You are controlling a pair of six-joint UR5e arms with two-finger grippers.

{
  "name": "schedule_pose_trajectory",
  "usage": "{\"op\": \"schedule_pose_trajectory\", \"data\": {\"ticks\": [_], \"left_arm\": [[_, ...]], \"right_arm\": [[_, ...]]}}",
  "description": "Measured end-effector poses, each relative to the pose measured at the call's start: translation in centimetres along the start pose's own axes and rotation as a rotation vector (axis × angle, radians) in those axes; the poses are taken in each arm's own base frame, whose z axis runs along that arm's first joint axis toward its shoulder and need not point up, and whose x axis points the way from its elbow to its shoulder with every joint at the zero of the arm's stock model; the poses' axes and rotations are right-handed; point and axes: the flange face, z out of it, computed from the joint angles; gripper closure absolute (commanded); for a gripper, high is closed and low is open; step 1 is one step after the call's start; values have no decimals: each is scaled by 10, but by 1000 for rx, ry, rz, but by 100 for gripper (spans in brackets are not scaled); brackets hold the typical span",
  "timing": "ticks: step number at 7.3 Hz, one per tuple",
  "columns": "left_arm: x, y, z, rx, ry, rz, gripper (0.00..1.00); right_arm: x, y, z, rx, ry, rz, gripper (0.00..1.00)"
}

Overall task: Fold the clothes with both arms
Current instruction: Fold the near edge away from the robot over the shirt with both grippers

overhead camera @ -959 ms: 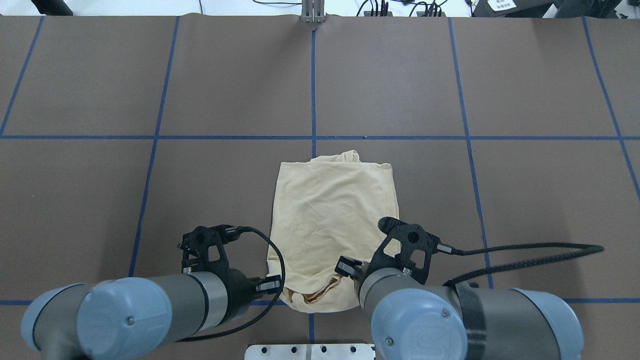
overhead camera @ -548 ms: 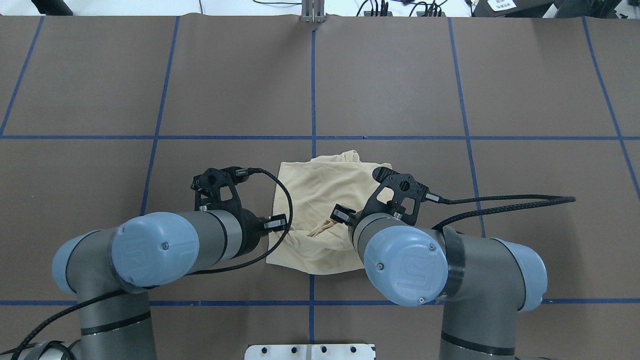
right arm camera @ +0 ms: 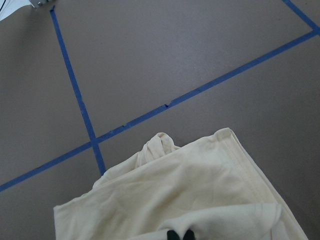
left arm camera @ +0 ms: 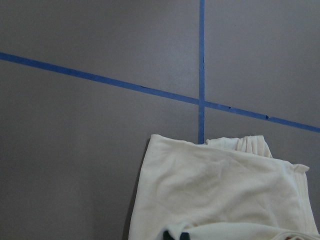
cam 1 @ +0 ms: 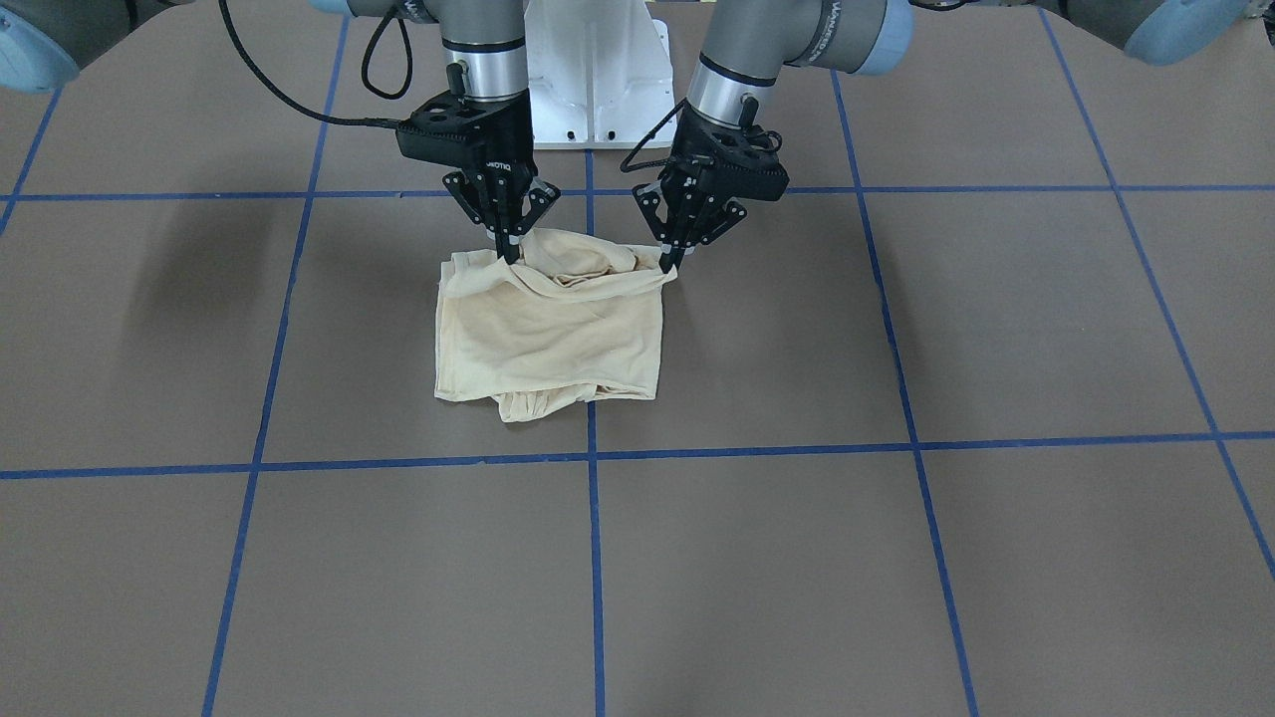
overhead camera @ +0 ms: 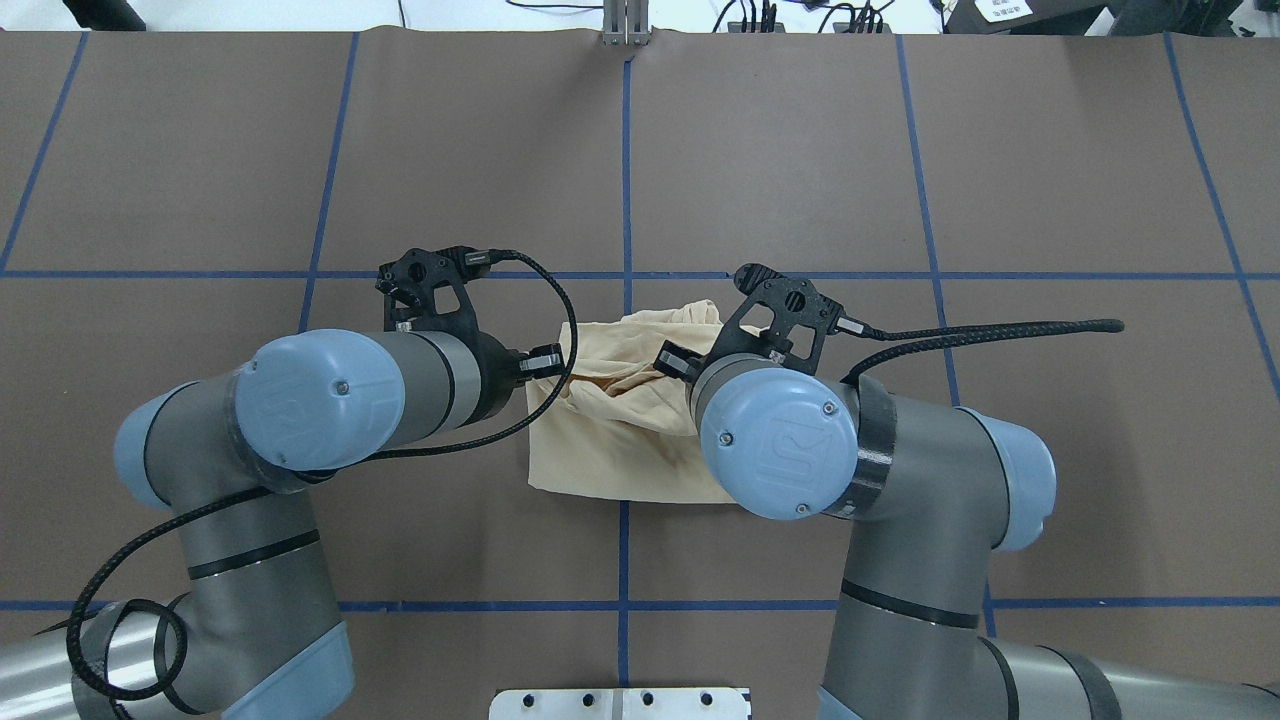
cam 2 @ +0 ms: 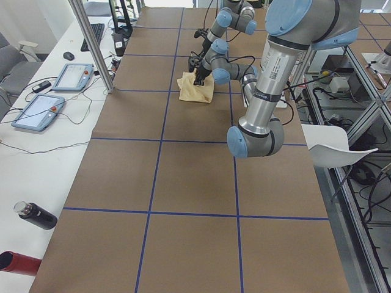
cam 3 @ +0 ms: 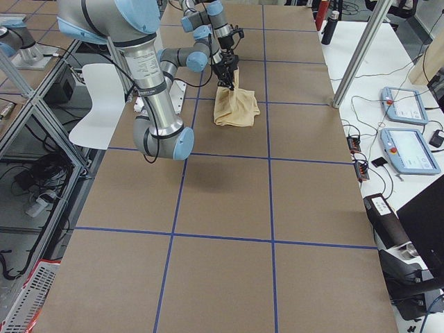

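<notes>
**Mid-fold, both grippers clamped on the near edge**

Looks like the middle of a fold, near edge over far. Gripping the shirt by its robot-side edge: left gripper nipped tight on cloth at one corner, right gripper nipped just as tight some way in from the other. No daylight between the fingers on either, only fabric. Lifted clear of the table, that edge, and sagging a touch between the two pinches. Rest of the shirt lying flat at mid-table, astride the centre tape line and just short of the far tape cross. Seen from overhead, both wrists hanging over the shirt's middle, so probably doubled underneath at the near end, going by the rounded crease there. From the right wrist camera, dark fingertips barely peeking out of the cloth, flat far half spread ahead.

Next up, most likely: carry the held edge toward the far edge, low and level, both arms at one pace to land it square. Set down first, and only then let go. Worth watching: a bunched lump poking out at the far edge, likely to leave the stack uneven unless covered or tucked. Thin stuff too, so apt to drag and wrinkle if pulled tight.
</notes>
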Motion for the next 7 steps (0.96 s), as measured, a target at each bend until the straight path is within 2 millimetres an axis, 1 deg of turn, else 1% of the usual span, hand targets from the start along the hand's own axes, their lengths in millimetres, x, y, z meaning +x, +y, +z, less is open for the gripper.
{"op": "schedule_pose_trajectory", "data": {"ticks": [2,3,5,7], "left_arm": [[7,-16,34,19,-45,-4,100],[8,-21,47,25,-66,0,100],[6,-28,66,31,-97,16,100],[7,-31,79,35,-103,24,100]], "right_arm": [[-7,-14,23,29,42,-13,100],[-8,-17,35,39,64,-19,100],[-7,-24,55,52,105,-34,100],[-8,-27,67,53,130,-44,100]]}}
